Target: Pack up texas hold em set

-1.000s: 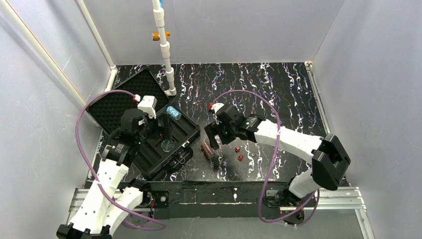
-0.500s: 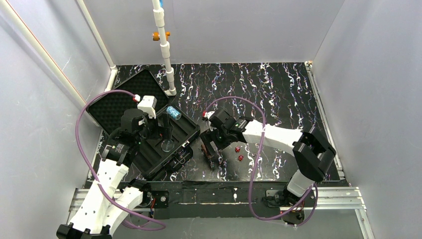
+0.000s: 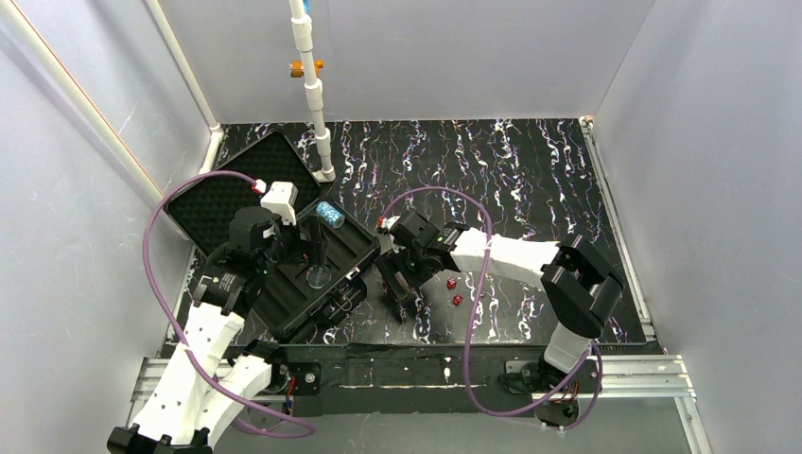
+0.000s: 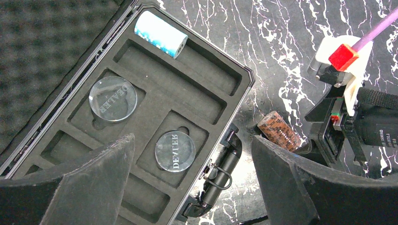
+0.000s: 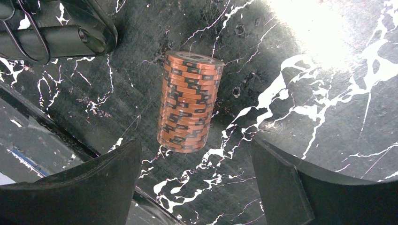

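Black-padded right gripper (image 5: 196,145) is spread wide, low over the bench (image 3: 530,170). The brown chip stack (image 5: 190,103) lies on its side between the fingers w/o touching either, just beside the case's latch edge. Two red dice (image 3: 452,282) sit near, to the right. The left gripper (image 4: 192,140), also spread & holding nothing, hangs over the open case (image 4: 244,77). Inside are two clear "DEALER" discs (image 4: 113,98) in foam pockets and a blue-white chip stack (image 4: 161,33) in the far slot. The foam-lined lid (image 3: 222,189) lies open beyond.

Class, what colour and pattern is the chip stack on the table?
The chip stack is orange with black edge marks; clearest in right wrist view.
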Controlling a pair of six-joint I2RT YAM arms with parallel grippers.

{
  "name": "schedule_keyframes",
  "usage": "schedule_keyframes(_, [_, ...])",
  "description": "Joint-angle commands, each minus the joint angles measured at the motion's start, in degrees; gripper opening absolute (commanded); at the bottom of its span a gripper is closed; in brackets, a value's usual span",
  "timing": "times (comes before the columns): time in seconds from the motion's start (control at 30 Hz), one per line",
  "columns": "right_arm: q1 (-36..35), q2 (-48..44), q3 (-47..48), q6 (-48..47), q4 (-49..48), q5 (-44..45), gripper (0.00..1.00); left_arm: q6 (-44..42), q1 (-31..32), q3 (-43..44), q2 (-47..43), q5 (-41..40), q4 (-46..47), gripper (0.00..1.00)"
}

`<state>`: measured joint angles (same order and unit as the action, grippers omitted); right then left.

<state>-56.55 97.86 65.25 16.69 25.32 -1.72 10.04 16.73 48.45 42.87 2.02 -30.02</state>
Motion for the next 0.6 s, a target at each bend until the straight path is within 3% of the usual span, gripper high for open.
schedule_keyframes(0.0, [-0.56,0.86,2.50,-0.60,-0.36,-0.18,0.92,-0.63,0.35,1.23,-0.60,-0.61,-0.57,0.93])
schedule_keyframes(0.57, [-1.57,3.35,3.34,-0.52,-0.45,-0.48,0.87,-0.73,0.35,1.30,-0.68,-0.57,-0.56,0.93])
